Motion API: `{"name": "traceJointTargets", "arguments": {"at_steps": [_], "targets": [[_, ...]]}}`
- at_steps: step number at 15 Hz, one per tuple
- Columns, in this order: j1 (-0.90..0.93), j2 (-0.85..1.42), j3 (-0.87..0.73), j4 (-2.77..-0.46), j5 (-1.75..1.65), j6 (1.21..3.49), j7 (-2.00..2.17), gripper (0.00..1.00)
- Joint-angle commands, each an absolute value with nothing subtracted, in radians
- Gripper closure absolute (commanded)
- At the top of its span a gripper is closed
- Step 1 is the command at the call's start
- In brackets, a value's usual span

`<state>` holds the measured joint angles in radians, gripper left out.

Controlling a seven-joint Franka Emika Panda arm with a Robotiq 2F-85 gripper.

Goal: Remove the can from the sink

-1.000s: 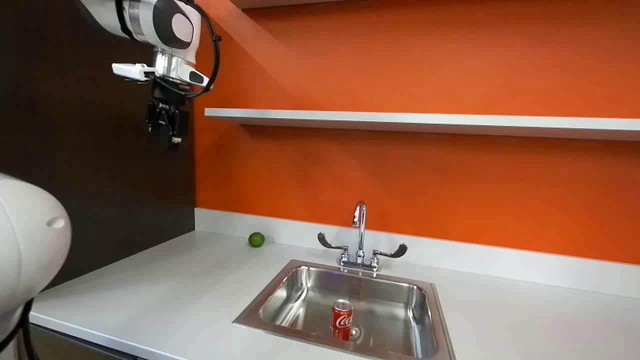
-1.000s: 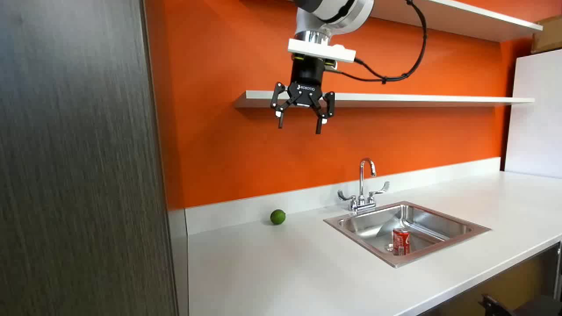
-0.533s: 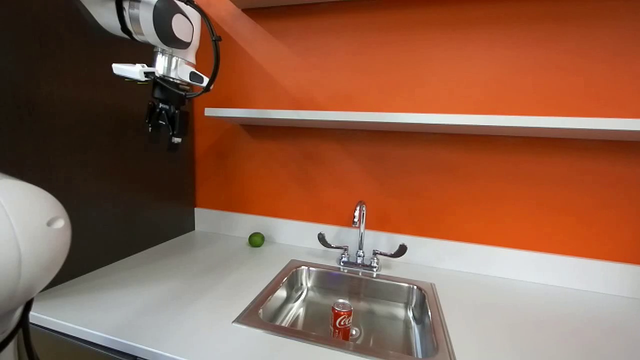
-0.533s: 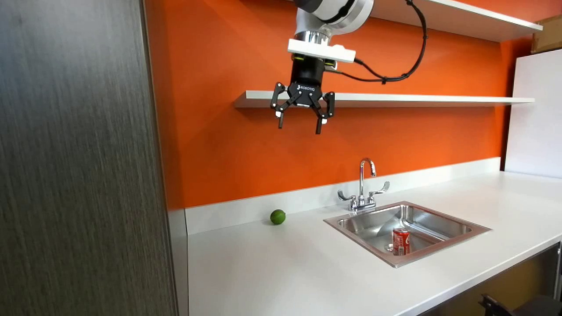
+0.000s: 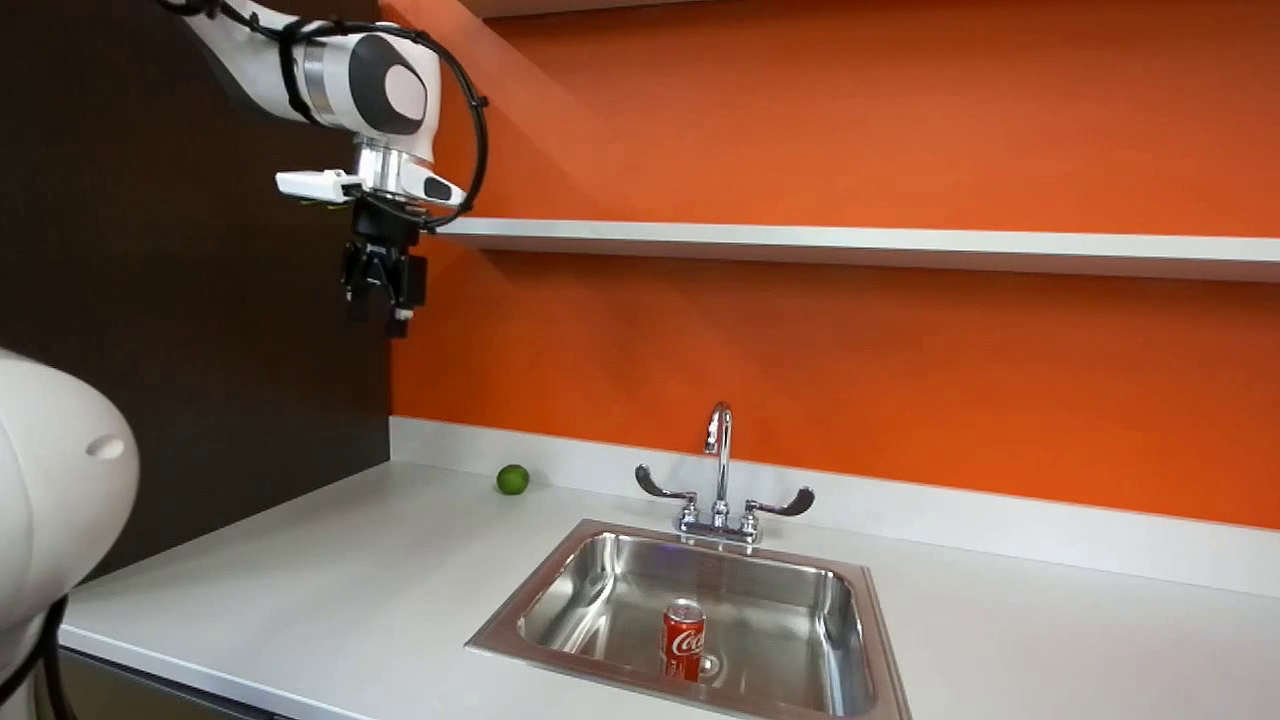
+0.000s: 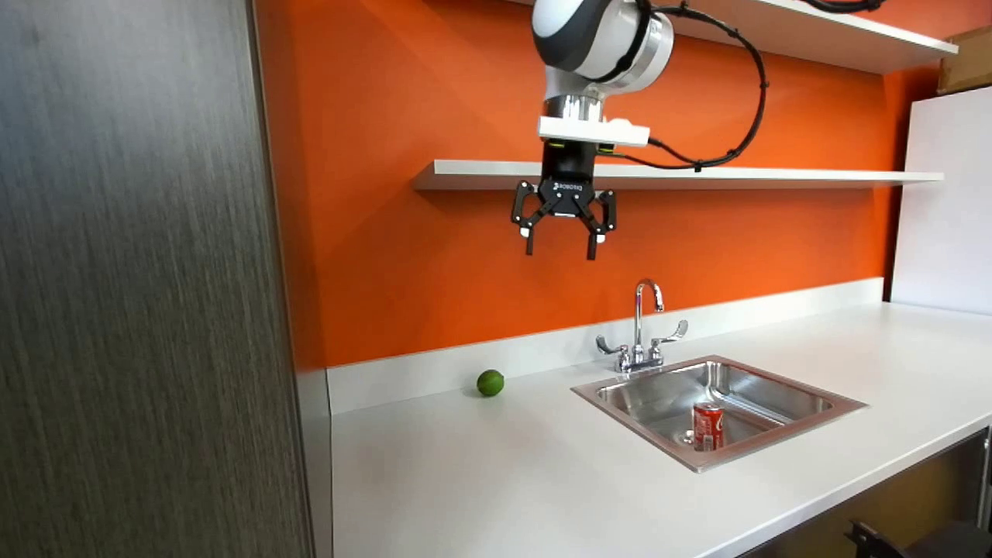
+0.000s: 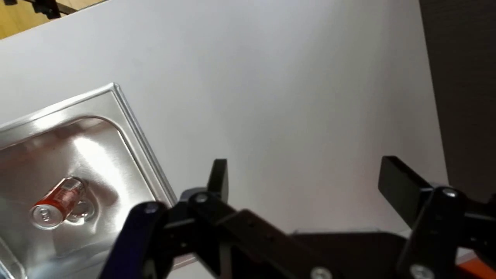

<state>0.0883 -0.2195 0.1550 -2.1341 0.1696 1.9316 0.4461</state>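
Red can (image 5: 684, 642) upright in sink (image 5: 770, 620); lower than tool (image 6: 560, 249), well apart.

In an exterior view the arm (image 5: 395, 85) extends in from the upper left, bent so that its silver-ringed wrist (image 5: 383, 165) points downward; a rounded white body section (image 5: 65, 480) shows lower down at the left edge; a black cable (image 6: 763, 83) loops out beside the wrist, near a white bar (image 6: 593, 132) fixed across it; below hangs the black pincer (image 6: 560, 253), its fingers (image 7: 401, 190) spread well apart and roughly parallel, tips down; in the wrist view the pincer's linkage (image 7: 267, 240) is partly blurred.
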Motion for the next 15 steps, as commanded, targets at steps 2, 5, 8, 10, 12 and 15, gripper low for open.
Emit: {"name": "traceJointTargets", "arguments": {"at_steps": [2,5,8,10,12,15], "targets": [[0.045,-0.192,0.094,-2.206,0.148,2.039,0.378,0.00],[0.020,-0.162,0.051,-2.255,0.162,2.124,0.362,0.00],[-0.002,-0.123,0.017,-2.297,0.164,2.202,0.362,0.00],[-0.016,-0.093,-0.005,-2.326,0.172,2.256,0.356,0.00],[-0.028,-0.068,-0.026,-2.352,0.177,2.300,0.349,0.00],[-0.046,-0.042,-0.054,-2.387,0.182,2.352,0.341,0.00]]}}
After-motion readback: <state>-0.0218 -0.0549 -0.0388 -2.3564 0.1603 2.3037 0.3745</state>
